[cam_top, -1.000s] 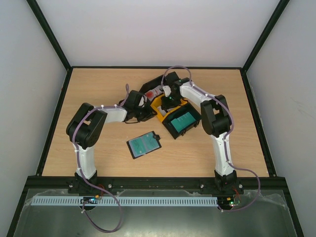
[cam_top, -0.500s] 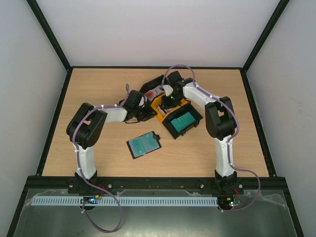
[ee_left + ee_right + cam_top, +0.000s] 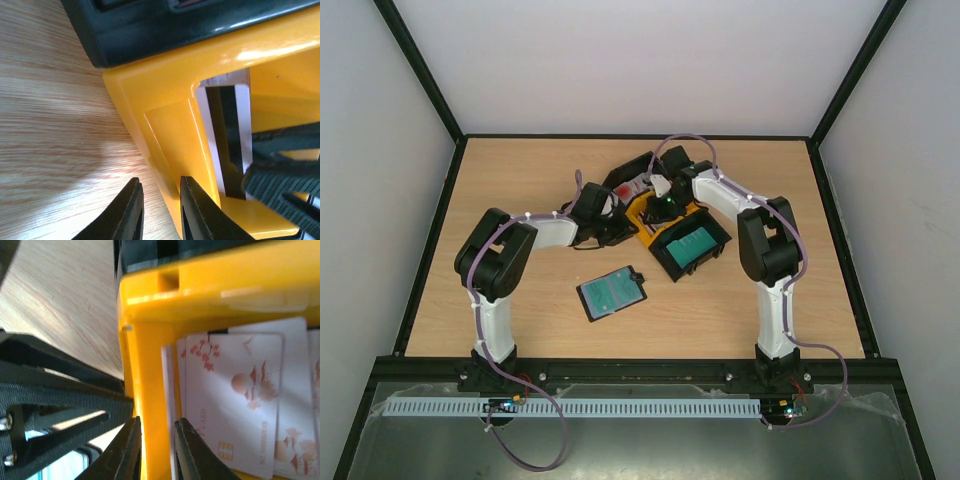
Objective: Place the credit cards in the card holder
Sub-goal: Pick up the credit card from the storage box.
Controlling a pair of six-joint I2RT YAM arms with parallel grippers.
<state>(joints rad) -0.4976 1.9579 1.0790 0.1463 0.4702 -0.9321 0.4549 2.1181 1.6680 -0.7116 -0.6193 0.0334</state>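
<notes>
You have three trays on the desk (image 3: 800, 300), two black and one yellow, and one card holder (image 3: 612, 292). The yellow tray (image 3: 165, 130) sits mid-desk toward the far edge, between the two black ones. In it you can count at least three white cards (image 3: 230, 400) printed with red blossoms, overlapping face up, plus thin card edges against the wall. The left wrist view shows a striped card (image 3: 227, 135), white with a black band, in the same tray.

The near black tray (image 3: 666, 264), on the yellow one's right and nearer side, holds teal cards (image 3: 690, 243); you cannot tell how many are stacked. The far black tray (image 3: 623, 172) shows one blotched card (image 3: 633, 187), white and red.

The card holder lies open and flat, closer to the near edge and left of centre, well apart from both arms. Its inside looks pale green, and you cannot tell whether that is a card.

Your left gripper (image 3: 160, 182) straddles the yellow tray's outer wall with its fingers narrowly parted; you cannot tell whether it pinches the wall. Your right gripper (image 3: 158, 421) straddles a wall of the same tray, one finger over the cards. The gap is just as narrow, and you cannot tell whether it is clamped or free.
</notes>
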